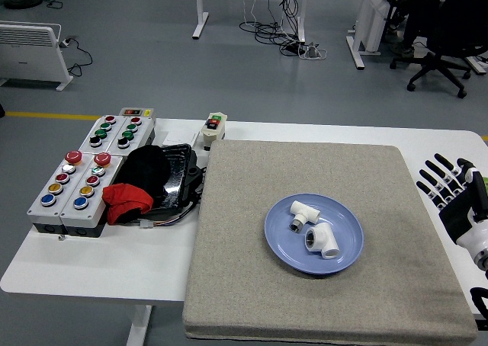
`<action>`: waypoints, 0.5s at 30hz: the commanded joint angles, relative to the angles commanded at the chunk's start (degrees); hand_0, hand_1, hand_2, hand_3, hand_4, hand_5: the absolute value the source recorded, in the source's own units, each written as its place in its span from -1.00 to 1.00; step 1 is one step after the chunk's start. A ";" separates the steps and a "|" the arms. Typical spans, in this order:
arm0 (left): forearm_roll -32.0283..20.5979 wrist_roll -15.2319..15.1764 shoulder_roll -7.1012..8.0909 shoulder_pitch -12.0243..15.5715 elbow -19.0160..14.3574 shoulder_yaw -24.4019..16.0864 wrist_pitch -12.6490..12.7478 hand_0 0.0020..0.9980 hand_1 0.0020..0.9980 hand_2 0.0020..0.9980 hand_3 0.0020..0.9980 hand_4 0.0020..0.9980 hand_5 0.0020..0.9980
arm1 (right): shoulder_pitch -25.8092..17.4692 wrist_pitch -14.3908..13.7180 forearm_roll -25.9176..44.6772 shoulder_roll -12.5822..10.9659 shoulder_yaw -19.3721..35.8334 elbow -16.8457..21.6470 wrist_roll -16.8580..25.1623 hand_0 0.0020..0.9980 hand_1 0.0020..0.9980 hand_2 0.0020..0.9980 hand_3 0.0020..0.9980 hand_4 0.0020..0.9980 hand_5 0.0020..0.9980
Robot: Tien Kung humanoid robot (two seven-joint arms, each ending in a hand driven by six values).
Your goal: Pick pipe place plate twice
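A blue plate point(348, 251) sits on the grey mat, right of centre. Two white pipe fittings lie in it: a T-piece point(301, 212) at the upper left and an elbow point(323, 241) just below it, close together. My right hand point(450, 187) is at the right edge of the table, off the mat, fingers spread and holding nothing. It is well to the right of the plate. My left arm is not in view.
A grey mat point(244, 285) covers the table's middle and right. Left of it are button boxes point(72, 190), a black tray with black and red cloth point(141, 182), and a small switch box point(213, 129) at the mat's far left corner.
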 joint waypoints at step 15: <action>0.70 0.22 -0.01 0.34 0.05 -0.55 0.13 0.25 0.19 0.22 0.23 -0.39 1.00 | -0.35 -0.24 0.64 -0.05 -0.46 -0.10 0.00 0.78 0.61 0.59 0.48 0.00 1.00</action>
